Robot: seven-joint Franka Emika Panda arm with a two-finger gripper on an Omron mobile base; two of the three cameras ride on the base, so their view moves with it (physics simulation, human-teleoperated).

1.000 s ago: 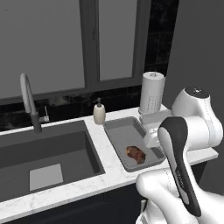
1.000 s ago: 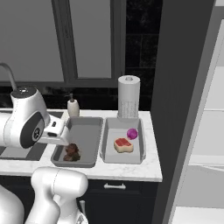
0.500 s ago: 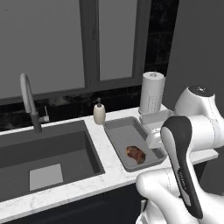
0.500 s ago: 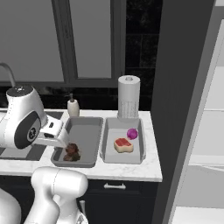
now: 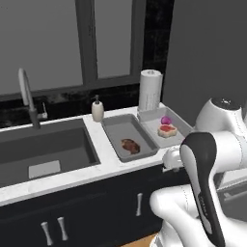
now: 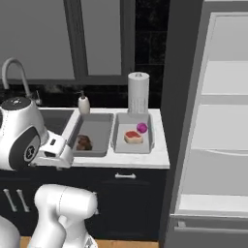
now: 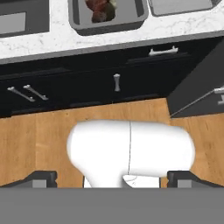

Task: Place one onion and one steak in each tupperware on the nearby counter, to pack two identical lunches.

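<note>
White arm folded low before counter [image 5: 96, 171] | gripper [image 7: 112, 177] pointed down at wooden floor [image 7: 39, 140], jaws spread wide, empty | steak [image 5: 130, 145] in left tupperware [image 5: 126, 137]

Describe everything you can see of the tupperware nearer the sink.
The tupperware nearer the sink is a plain grey rectangular tray with sloped walls and rounded corners, plastic by its look. It sits flat on the white marble-look counter, between the sink basin and the second tupperware, its long side running front to back. One dark brown steak lies in its front half; no onion is in it. A soap dispenser stands behind its left rear corner.
</note>
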